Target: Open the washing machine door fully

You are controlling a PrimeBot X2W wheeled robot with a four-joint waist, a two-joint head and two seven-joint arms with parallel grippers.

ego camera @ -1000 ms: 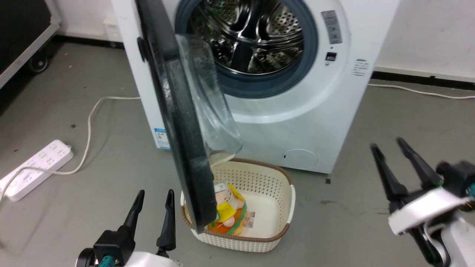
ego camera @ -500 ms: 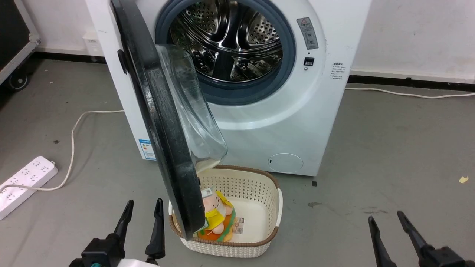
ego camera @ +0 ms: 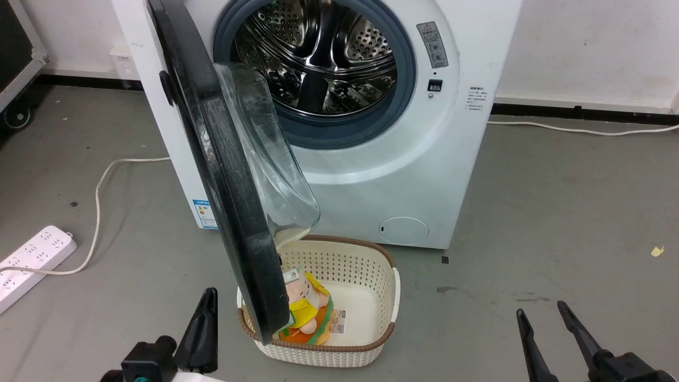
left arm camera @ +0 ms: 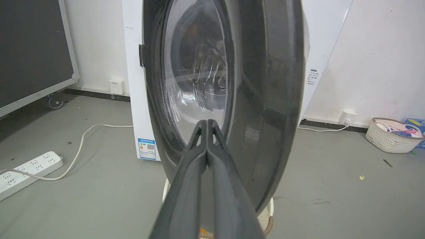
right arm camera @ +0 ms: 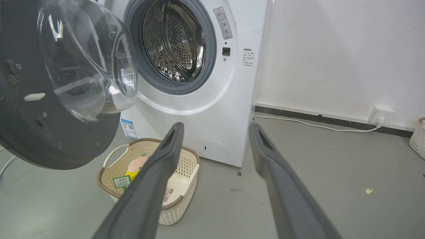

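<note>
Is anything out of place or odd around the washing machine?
Nothing damaged or spilled. The basket with a plush toy stands right under the open washing machine door; a yellow scrap lies on the floor.

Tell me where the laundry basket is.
In the head view, the laundry basket sits on the floor before the washing machine, partly under its open door.

The drum mouth (ego camera: 318, 58) is left unblocked from the right and the near side. Its left flank is walled off by the washing machine door (ego camera: 223, 175), swung out edge-on. Low passage beneath the door is barred by a basket (ego camera: 329, 358). Open floor (ego camera: 557, 212) is offered at right. At left, a power strip (ego camera: 37, 257) and cable (ego camera: 97, 212) are laid.
</note>
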